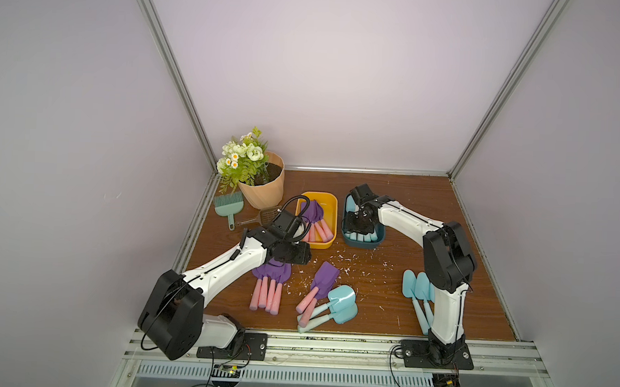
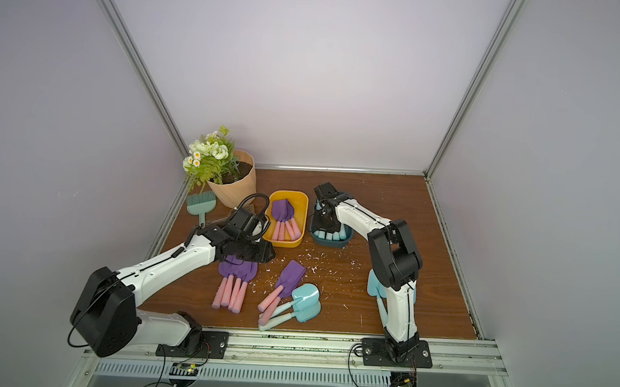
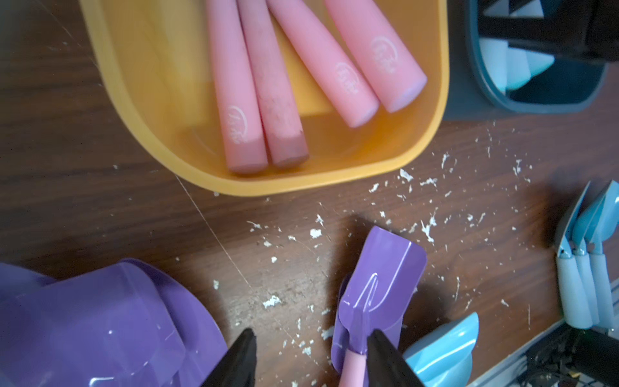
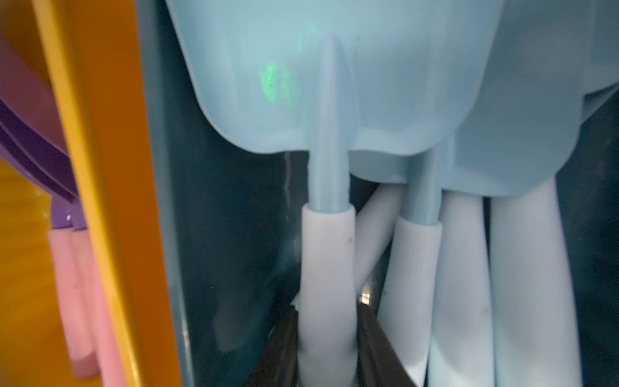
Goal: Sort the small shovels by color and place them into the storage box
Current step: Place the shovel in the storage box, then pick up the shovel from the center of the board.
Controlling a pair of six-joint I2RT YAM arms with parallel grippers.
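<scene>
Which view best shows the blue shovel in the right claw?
Right wrist: blue shovel close up, handle between right claw fingers. In both top views the claw hides it in the teal box. Left wrist: that box only at the top right edge.

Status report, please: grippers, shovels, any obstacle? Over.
Left gripper fingers open, empty, above purple shovel pile. Right gripper fingers closed on light blue shovel handle, inside teal box. No obstacle seen; white flakes on table.

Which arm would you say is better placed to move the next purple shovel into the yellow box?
Probably left. The left gripper hangs open and empty by loose purple shovels, close to the yellow box; the right gripper is in the dark blue box, closed on a light blue shovel.
</scene>
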